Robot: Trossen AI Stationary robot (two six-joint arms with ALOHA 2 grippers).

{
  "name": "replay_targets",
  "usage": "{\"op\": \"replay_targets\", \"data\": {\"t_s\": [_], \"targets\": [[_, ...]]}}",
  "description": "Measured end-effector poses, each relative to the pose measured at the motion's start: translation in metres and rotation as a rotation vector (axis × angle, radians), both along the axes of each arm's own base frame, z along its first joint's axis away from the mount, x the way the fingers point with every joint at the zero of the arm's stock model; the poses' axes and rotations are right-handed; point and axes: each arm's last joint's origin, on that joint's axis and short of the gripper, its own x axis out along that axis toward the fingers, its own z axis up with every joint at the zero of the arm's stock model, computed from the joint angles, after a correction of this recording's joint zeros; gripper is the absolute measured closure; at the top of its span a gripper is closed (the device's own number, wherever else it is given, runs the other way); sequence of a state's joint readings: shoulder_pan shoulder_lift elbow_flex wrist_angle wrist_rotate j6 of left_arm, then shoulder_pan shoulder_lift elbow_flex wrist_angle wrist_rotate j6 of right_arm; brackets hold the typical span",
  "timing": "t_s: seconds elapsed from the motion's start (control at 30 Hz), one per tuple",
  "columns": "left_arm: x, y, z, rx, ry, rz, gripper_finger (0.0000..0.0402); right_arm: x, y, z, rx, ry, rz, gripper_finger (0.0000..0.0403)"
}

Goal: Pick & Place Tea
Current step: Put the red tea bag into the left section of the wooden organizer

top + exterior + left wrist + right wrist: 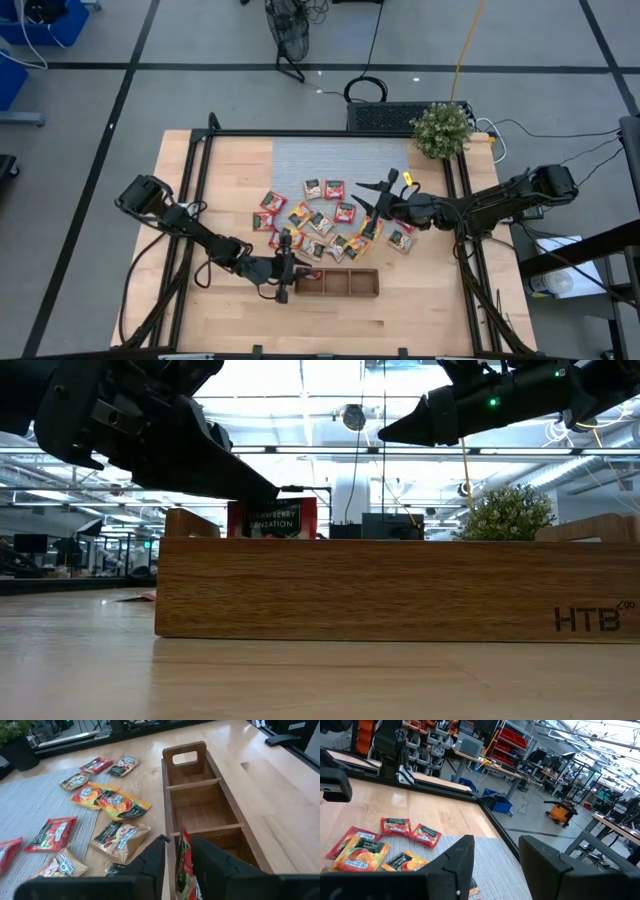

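Observation:
A long wooden tray with three compartments lies near the table's front edge. My left gripper is at the tray's left end, slanting down, its fingers apart on either side of a red tea packet. The packet stands on edge at the tray's leftmost compartment and rises above the tray wall in the low view. Its lower part is hidden. Several more tea packets, red, orange and pale, lie flat on the grey mat. My right gripper hangs open and level above them, with nothing between its fingers. My left gripper has the red packet's upper edge standing between its two fingers, which come slanting down from the table's left. Wood of the tray shows in a gap beside one finger. The packet's other face lies close to the other finger; whether it touches, I cannot tell.
The tray's middle and right compartments show bare wood. A potted plant stands at the table's far right corner. A black frame runs around the working area. Bare tabletop lies to the right of the tray.

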State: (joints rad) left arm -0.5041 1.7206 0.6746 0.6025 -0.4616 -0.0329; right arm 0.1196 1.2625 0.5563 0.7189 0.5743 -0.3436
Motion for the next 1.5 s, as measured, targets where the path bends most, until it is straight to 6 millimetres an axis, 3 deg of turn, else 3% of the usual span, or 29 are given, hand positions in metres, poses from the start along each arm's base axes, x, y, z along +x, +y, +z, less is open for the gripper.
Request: {"op": "replay_targets", "data": {"t_s": [0.17, 0.37, 0.53, 0.73, 1.03, 1.27, 1.5], "targets": [[0.000, 0.000, 0.001, 0.068, -0.009, -0.015, 0.0294, 0.000, 0.000, 0.000, 0.001, -0.001, 0.000, 0.0259], [-0.005, 0.001, 0.020, 0.139, -0.065, 0.008, 0.0293, 0.000, 0.000, -0.002, 0.002, 0.019, -0.001, 0.0259], [-0.018, 0.004, 0.061, 0.119, -0.184, 0.050, 0.0293, -0.001, -0.001, -0.011, 0.062, 0.082, -0.013, 0.0259], [-0.048, 0.019, 0.102, 0.086, -0.183, 0.060, 0.0293, -0.010, -0.003, -0.033, 0.157, 0.279, -0.058, 0.0259], [-0.072, 0.041, 0.136, -0.009, -0.254, 0.115, 0.0293, -0.041, -0.008, -0.050, 0.426, 0.684, -0.334, 0.0258], [-0.076, 0.045, 0.142, 0.005, -0.279, 0.111, 0.0293, -0.066, -0.005, -0.064, 0.689, 0.867, -0.438, 0.0258], [-0.076, 0.045, 0.141, 0.028, -0.271, 0.105, 0.0293, -0.070, -0.003, -0.071, 0.783, 0.896, -0.420, 0.0258]]}}
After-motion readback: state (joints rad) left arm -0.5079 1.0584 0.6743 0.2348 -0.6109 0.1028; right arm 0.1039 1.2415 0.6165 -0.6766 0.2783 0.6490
